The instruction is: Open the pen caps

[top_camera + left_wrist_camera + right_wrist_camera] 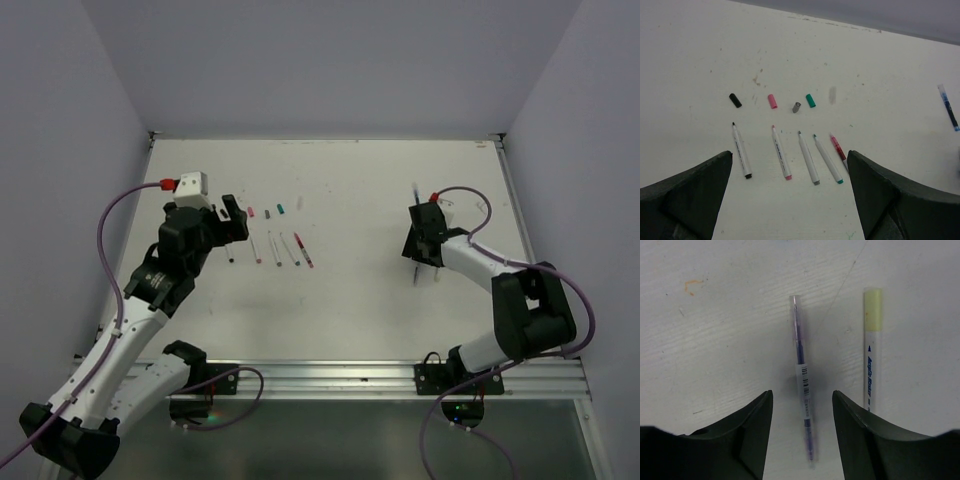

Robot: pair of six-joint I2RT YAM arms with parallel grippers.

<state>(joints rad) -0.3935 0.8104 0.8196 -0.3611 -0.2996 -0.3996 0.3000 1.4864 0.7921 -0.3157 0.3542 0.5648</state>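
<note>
In the left wrist view several loose pen caps lie in a row: black [735, 100], pink [772, 101], grey [796, 107], green [811, 100]. Below them lie uncapped white pens [742, 151] [809, 158] and a red pen [838, 150]. My left gripper [790, 156] hangs open above them, touching nothing. My right gripper [802, 395] is open low over the table. A slim blue pen [801, 365] lies between its fingers with a gap on each side. Beside it lies a white pen [871, 375] wearing a yellow cap [872, 309].
From above, the row of pens [273, 247] lies just right of the left gripper [232, 220]. The right gripper [425, 245] is at the right middle of the table [350, 180]. Grey walls close in the far and side edges.
</note>
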